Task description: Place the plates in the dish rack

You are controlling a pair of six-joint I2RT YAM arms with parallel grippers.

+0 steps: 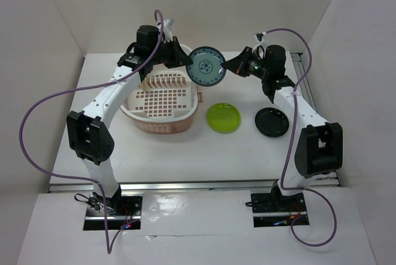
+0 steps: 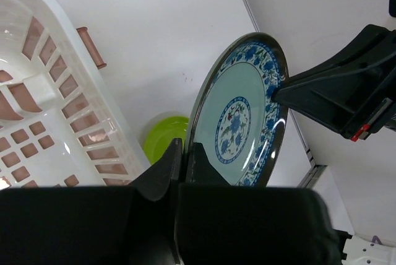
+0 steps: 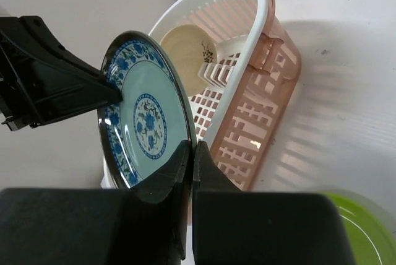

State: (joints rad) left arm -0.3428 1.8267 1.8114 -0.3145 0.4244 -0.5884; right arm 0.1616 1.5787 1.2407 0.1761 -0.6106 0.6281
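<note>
Left gripper and right gripper are both clamping the blue patterned plate by opposite rims, face up, over the far-right corner of the dish rack. Looks like a handover: right should be releasing only once left is holding firm. Right wrist view is showing a cream plate already racked; overhead isn't.

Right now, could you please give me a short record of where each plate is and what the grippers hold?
patterned plate: held face up in the air, beside the dish rack
left gripper: shut on its rim
right gripper: shut on the opposite rim
cream plate: standing in the dish rack
lime green plate: flat on the table
black plate: flat on the table, beside it
</note>
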